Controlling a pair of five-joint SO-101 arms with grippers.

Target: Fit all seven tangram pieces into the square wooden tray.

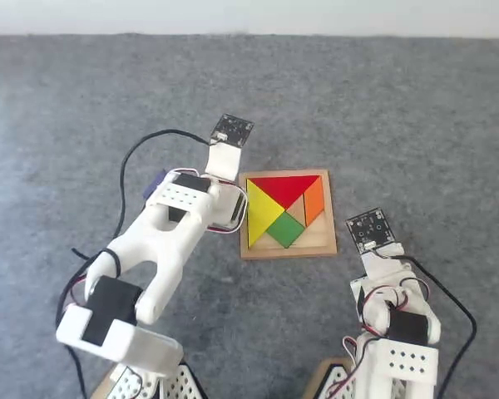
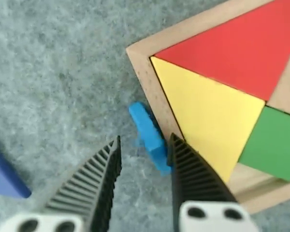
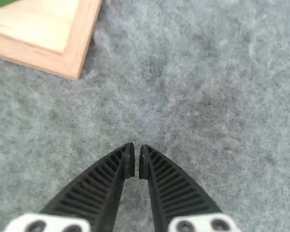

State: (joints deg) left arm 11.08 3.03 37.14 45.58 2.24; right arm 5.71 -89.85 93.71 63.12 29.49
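Note:
The square wooden tray [image 1: 288, 252] lies mid-table and holds a red triangle [image 1: 284, 188], a yellow triangle [image 1: 262, 213], a green square [image 1: 287, 229] and an orange piece [image 1: 314, 199]; some bare wood shows between them. A small blue piece [image 2: 148, 136] lies on the carpet against the outside of the tray's rim [image 2: 141, 70]. My left gripper [image 2: 144, 157] is open and straddles this blue piece, one finger [image 2: 183, 166] close to the rim. My right gripper [image 3: 136, 160] is shut over bare carpet, a little off the tray's corner [image 3: 67, 60].
A dark blue-purple piece [image 2: 4, 175] rests on the carpet beside the left arm, also seen as a purple piece [image 1: 155, 184] in the high view. Grey carpet covers the table all around. The right arm [image 1: 395, 328] stands in front of the tray's near right corner.

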